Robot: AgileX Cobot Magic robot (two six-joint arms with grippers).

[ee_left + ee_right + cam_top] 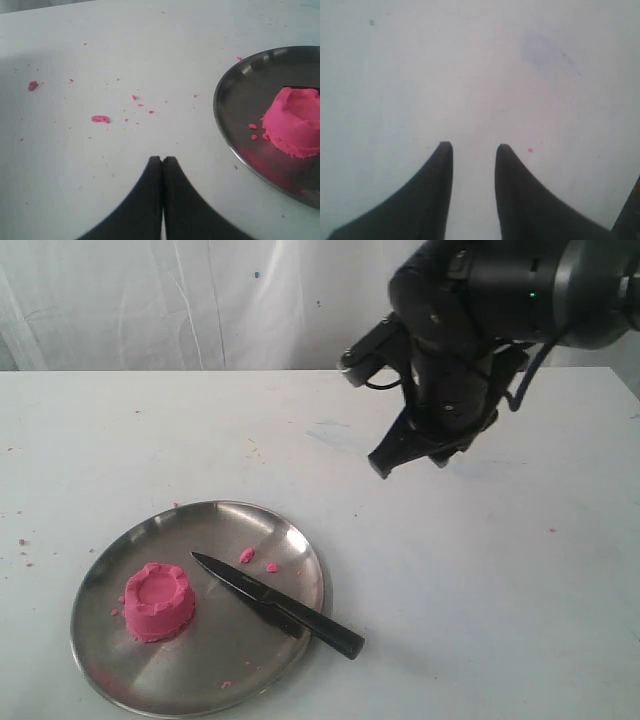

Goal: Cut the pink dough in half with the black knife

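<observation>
Here, the dough [158, 602] sits whole and upright on the left part of a round steel plate [190, 525], a pink cup-shaped lump with a scalloped rim. The knife [275, 602] lies flat just to its right, apart from it. Its pointed tip is toward the middle of the plate, and its handle crosses the near-right rim, so the butt end sticks out over the table [480, 580]. Two pink crumbs [247, 556] lie on the plate beyond the blade, and smaller specks dot the metal near the dough. The right end effector [383, 466] hangs in the air over the table, beyond the plate and to its right, well apart from both knife and dough. In the right wrist view its fingers [442, 165] stand apart with bare table showing in the gap and nothing between them. The left end effector [162, 159] has its fingertips pressed together and holds nothing. It is over bare table beside the plate's rim, with the dough in view on the plate and more pink bits [100, 119] scattered on the table around it.
</observation>
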